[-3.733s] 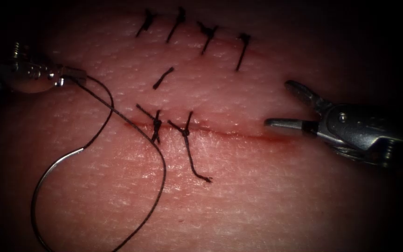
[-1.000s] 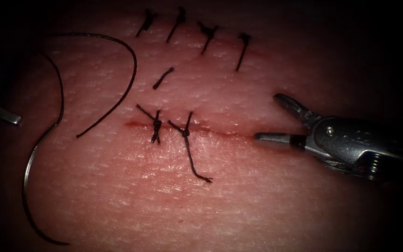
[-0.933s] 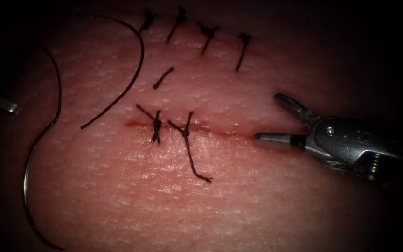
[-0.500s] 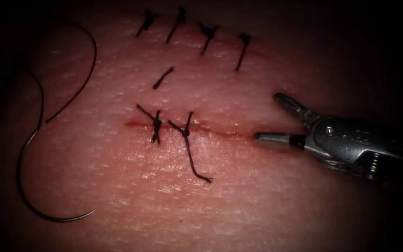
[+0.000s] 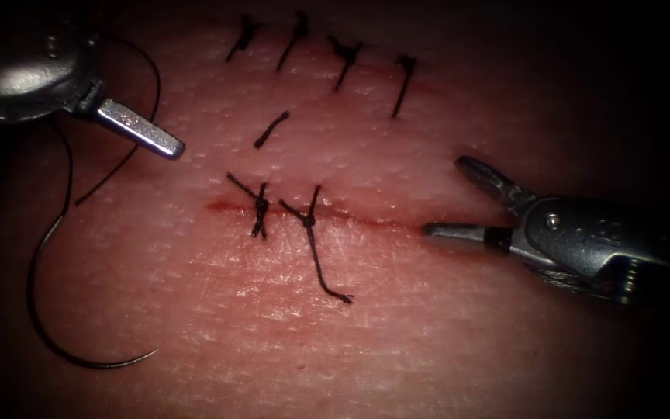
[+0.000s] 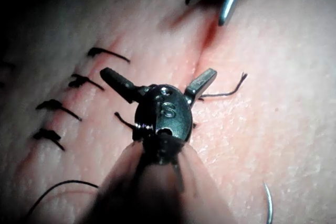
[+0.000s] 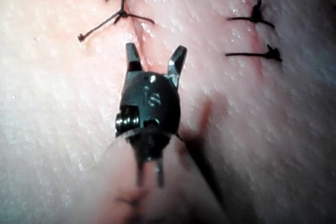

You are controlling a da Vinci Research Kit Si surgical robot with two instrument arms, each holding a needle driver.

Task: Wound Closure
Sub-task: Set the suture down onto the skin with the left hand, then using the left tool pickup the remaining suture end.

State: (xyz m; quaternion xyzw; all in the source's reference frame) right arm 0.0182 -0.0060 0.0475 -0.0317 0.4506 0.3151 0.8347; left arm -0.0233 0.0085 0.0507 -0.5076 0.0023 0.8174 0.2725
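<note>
Your left tool hangs over the tissue to the left of the cut. In the left wrist view its fingers are spread wide with nothing between them. Your right tool sits at the right end of the cut, fingers also parted wide and empty; the lower one lies along the line of the cut, the upper one points up and to the left.

The curved needle lies free on the tissue, well to the left of the cut and below your left tool, its tip pointing right; neither tool holds it and it is not in the tissue. Its thread climbs from the needle's upper end and passes behind the left tool, and a loose strand runs down beside the left fingers to a free end.

Two knotted stitches cross the left part of the cut, the right one trailing a long tail downward. The stretch of cut between them and your right tool lies unstitched, with red fluid along its line. Above sits a short loose piece of thread, and higher still a row of four stitches.
</note>
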